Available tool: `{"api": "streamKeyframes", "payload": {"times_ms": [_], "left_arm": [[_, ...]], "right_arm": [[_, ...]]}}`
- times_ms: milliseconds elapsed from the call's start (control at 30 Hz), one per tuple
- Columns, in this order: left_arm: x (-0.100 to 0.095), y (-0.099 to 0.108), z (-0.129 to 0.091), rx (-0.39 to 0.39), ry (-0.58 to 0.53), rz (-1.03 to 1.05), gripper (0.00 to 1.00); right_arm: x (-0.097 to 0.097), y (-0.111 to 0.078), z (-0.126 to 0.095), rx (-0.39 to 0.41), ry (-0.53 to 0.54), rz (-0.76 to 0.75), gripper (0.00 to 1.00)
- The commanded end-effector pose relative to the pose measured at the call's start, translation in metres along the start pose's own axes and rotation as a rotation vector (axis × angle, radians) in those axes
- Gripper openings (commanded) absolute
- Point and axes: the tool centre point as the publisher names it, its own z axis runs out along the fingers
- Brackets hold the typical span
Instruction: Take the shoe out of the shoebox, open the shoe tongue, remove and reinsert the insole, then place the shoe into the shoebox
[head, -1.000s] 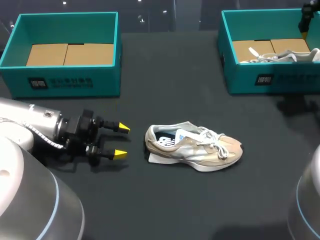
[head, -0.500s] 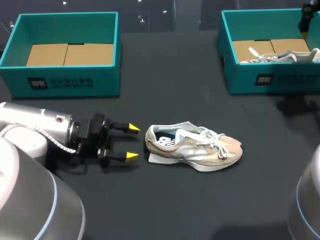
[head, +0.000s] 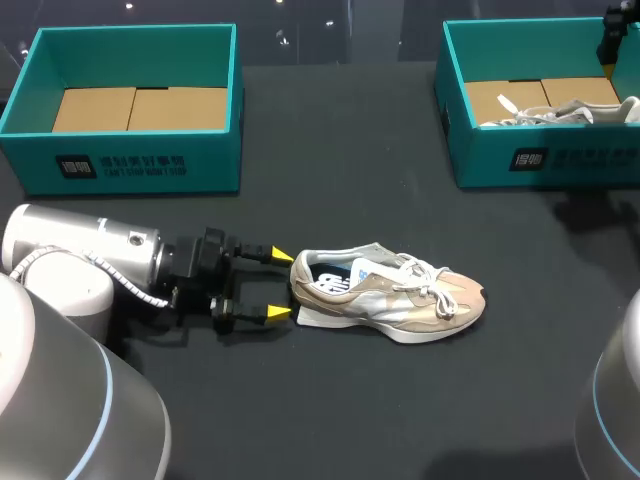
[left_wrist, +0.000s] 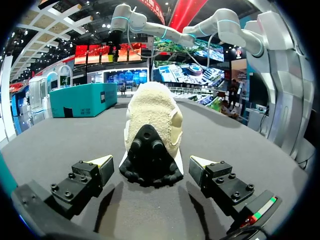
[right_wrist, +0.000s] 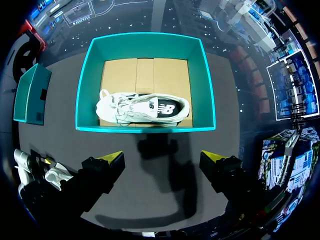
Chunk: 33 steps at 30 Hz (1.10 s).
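Table (head: 400, 400): 2 shoeboxes (head: 130, 160) (head: 560, 160), 2 shoes (head: 390, 295) (head: 560, 112) (1 boxed); L gripper (head: 281, 285), R gripper (right_wrist: 162, 156) apart.

We moved our left gripper (head: 280, 285) rightward from the lower left of the frame toward the middle, jaws spread throughout. It ended just beside the heel of the shoe (head: 395, 295), one tip at either side.

Dark table (head: 330, 400), beige shoe (head: 390, 295) mid-table, left teal shoebox (head: 130, 165), right teal shoebox (head: 545, 158) behind

Head overhead, left wrist low, sharing shoe (head: 388, 293).
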Motion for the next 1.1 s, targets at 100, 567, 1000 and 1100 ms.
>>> {"api": "streamKeyframes", "payload": {"times_ms": [100,567,1000,1100], "left_arm": [[-0.001,0.001,0.010,-0.006,0.004,0.004,1.00],[-0.003,0.000,0.028,0.002,-0.002,0.007,1.00],[-0.005,0.000,0.041,0.002,0.003,0.014,1.00],[-0.005,-0.001,0.044,0.000,0.007,0.019,1.00]], "right_arm": [[0.000,0.000,0.000,0.001,0.001,0.000,1.00],[0.000,0.000,0.000,0.001,0.001,0.000,1.00],[0.000,0.000,0.000,0.001,0.001,0.000,1.00],[0.000,0.000,0.000,0.001,0.001,0.000,1.00]]}}
